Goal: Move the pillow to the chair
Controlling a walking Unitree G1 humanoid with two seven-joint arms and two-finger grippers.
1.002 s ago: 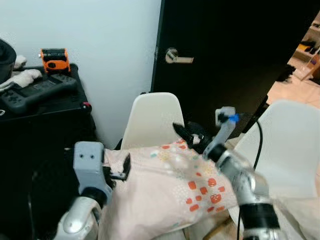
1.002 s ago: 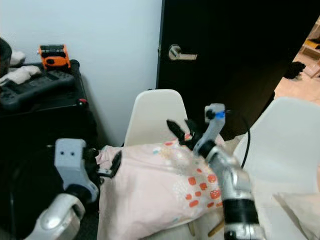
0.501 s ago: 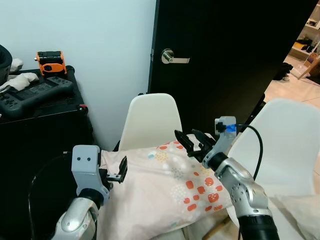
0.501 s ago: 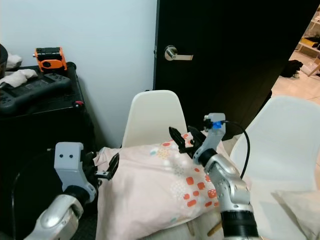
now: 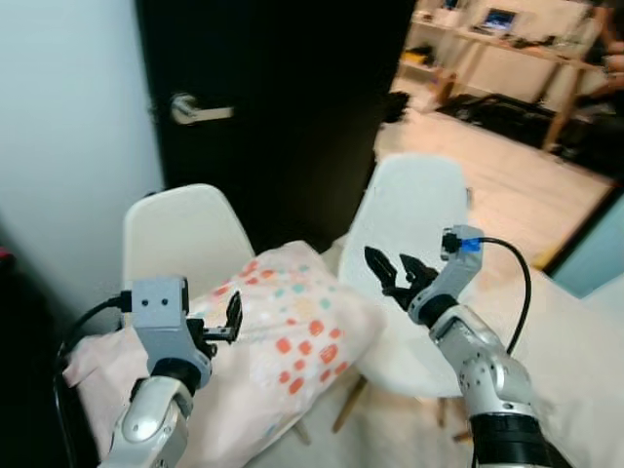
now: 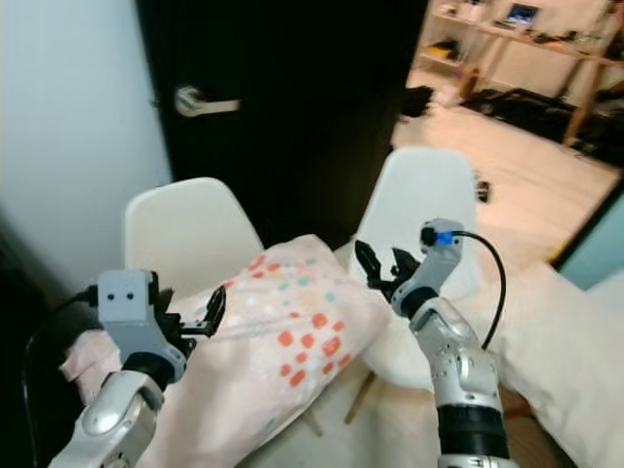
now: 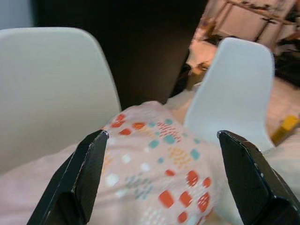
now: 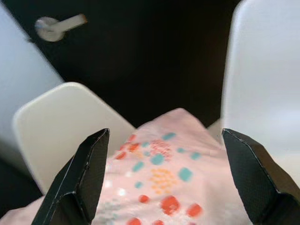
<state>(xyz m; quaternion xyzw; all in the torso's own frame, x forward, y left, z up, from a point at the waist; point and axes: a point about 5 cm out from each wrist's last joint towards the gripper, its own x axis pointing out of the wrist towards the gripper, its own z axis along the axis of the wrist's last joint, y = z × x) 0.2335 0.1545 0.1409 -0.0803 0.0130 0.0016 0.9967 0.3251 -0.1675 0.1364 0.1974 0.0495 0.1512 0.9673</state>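
Pink pillow (image 5: 263,331) hiding chair (image 5: 180,234) seat, left gripper (image 5: 230,317) fingers spread

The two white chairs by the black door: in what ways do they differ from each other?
The left chair stands against the pale wall and carries the pillow on its seat; the right chair stands before the open doorway, its back bare. The left chair looks creamier, the right chair whiter. Both have smooth, rounded shell backs.
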